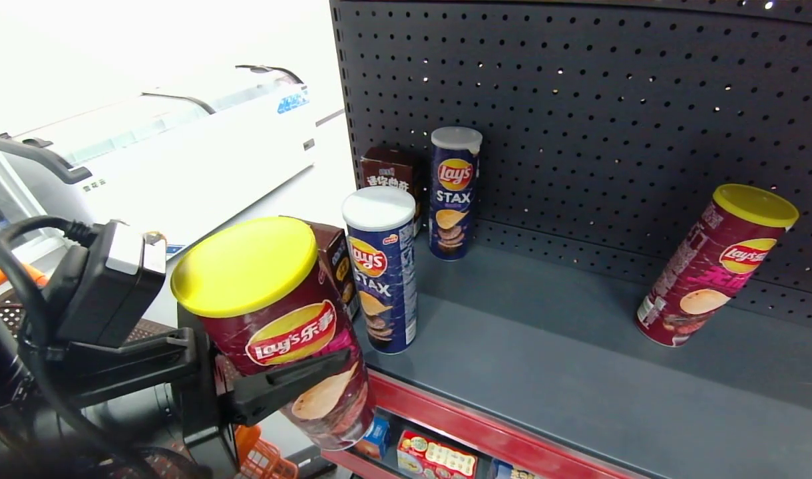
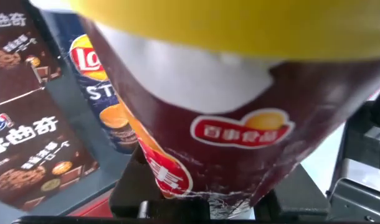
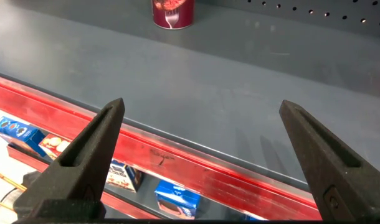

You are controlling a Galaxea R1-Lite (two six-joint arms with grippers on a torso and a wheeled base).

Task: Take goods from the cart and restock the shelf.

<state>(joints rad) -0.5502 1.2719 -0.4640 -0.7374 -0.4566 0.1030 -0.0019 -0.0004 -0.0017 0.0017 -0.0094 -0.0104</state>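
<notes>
- Maroon cardboard crisp tube (image 1: pixel 279 313), yellow lid: pinched by L gripper (image 1: pixel 293 376), just off grey metal shelf's (image 1: pixel 546 346) front-left corner.
- R gripper (image 3: pixel 202 155): spread, empty.
- Step, prob.: placing; next likely needs upright set-down on bare shelf.

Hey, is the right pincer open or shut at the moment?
Open. The right pincer has its two fingers wide apart; the grey shelf shows between them, and nothing is held.

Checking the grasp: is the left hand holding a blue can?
No, the left hand grips a yellow-lidded maroon can.
</notes>
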